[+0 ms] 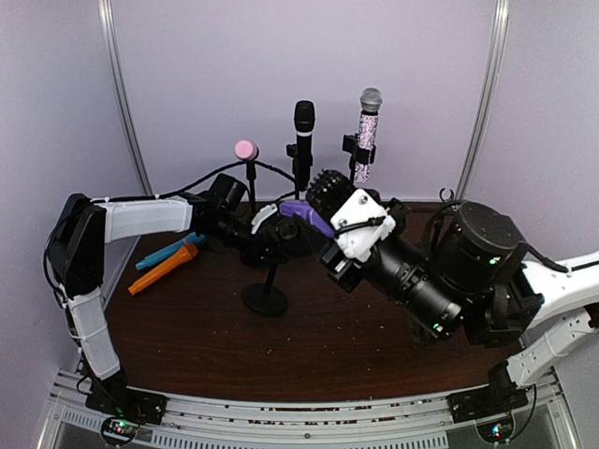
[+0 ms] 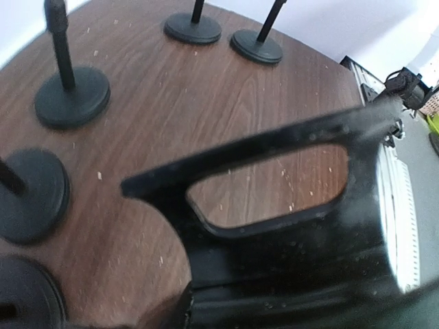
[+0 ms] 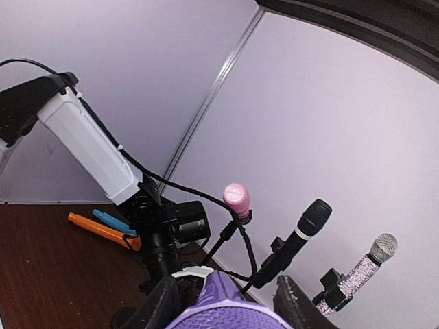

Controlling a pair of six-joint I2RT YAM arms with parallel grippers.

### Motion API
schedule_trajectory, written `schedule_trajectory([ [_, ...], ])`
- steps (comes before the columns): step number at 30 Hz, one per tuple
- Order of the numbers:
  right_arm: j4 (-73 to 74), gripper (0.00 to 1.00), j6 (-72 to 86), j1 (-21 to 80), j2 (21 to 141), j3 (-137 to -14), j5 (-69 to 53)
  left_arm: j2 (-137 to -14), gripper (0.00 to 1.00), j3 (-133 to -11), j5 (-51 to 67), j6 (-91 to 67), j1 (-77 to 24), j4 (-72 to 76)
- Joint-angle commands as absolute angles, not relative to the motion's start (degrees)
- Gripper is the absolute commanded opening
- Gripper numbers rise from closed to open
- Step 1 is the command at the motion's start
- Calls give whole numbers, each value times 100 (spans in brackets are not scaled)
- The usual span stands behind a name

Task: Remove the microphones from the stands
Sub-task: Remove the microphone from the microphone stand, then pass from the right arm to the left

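The purple microphone [image 1: 307, 215] lies tilted over the front stand [image 1: 266, 297], its mesh head toward the right arm. My right gripper [image 1: 328, 224] is shut on the head of this microphone [image 3: 230, 310], one black finger [image 3: 162, 306] on each side of it. From the left, my left gripper [image 1: 270, 241] is shut on the top of the stand's pole, just under the microphone. The left wrist view shows only one dark finger [image 2: 274, 147] over the table; the pole is hidden there.
At the back stand a pink microphone [image 1: 246, 150], a black one [image 1: 304, 122] and a glittery silver one [image 1: 367, 131] on their stands. An orange microphone [image 1: 164, 268] and a blue one [image 1: 168, 251] lie at the left. Round stand bases [image 2: 72, 96] crowd the wooden table [image 1: 309, 346].
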State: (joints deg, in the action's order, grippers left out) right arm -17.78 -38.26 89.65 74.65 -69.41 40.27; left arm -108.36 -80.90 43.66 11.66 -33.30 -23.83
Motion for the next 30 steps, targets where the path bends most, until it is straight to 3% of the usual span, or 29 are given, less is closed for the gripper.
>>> schedule_trajectory([
  [1, -1766, 0, -3478, 8969, 7151, -6661, 4560, -10889, 0, -8480, 4337, 1065, -3624, -1530],
  [7, -1700, 0, -3200, 8972, 6741, -6394, 4824, -10919, 0, -8315, 4565, 574, -3694, -274],
  [14, -1609, 0, -3021, 8965, 6621, -6287, 4927, -10996, 55, -7964, 4657, 768, -3704, -184],
  [23, -1529, 0, -2836, 8952, 6741, -6392, 4808, -10144, 97, -7337, 4260, 1871, -3654, -1181],
  [30, -1274, 0, -2227, 8872, 6776, -6472, 4548, -9046, 98, -6963, 3938, 2311, -3075, -2522],
])
